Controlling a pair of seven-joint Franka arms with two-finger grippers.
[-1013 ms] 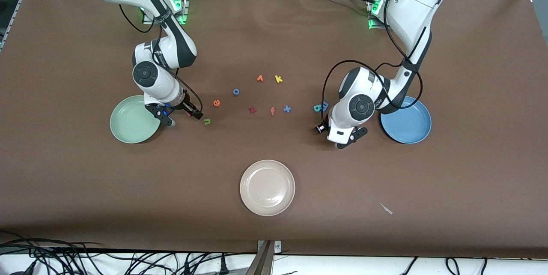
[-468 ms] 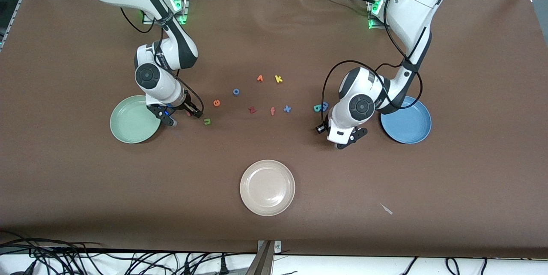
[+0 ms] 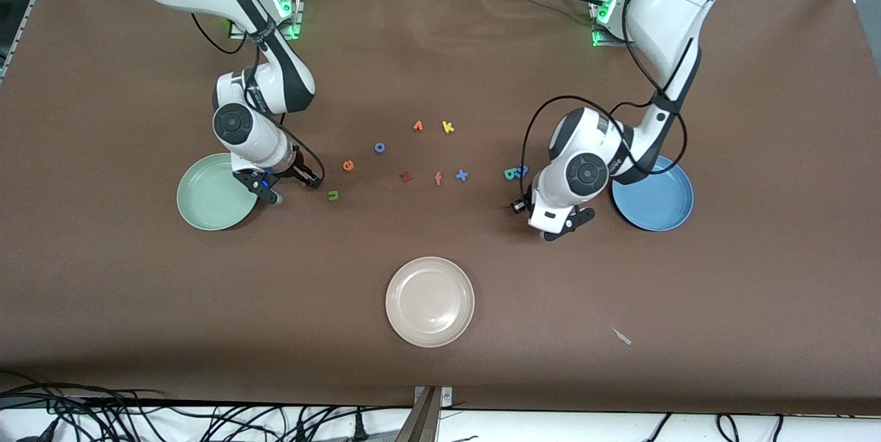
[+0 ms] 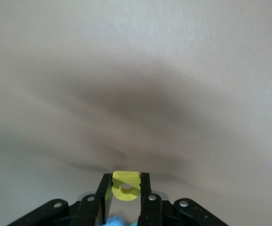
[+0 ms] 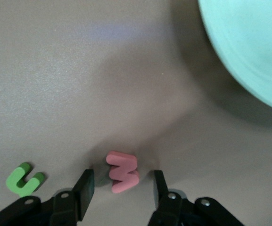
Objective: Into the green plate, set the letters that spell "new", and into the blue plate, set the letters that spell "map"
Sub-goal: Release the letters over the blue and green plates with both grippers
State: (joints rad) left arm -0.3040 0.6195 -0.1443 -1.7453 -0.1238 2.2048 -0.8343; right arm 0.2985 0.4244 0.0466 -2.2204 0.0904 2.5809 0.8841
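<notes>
The big brown surface (image 3: 440,49) holds three round plates. The pale green plate (image 3: 206,201) sits at the right arm's end, the blue plate (image 3: 657,204) at the left arm's end, and a cream-white plate (image 3: 430,301) lies nearest the front camera. The right gripper (image 5: 120,188) is low beside the green plate, its jaws spread around a small pink foam w (image 5: 122,171) without touching it. A little green foam n (image 5: 24,179) lies just beside. The left gripper (image 4: 126,193) is beside the blue plate, its jaws pinching a tiny yellow foam p (image 4: 126,185).
</notes>
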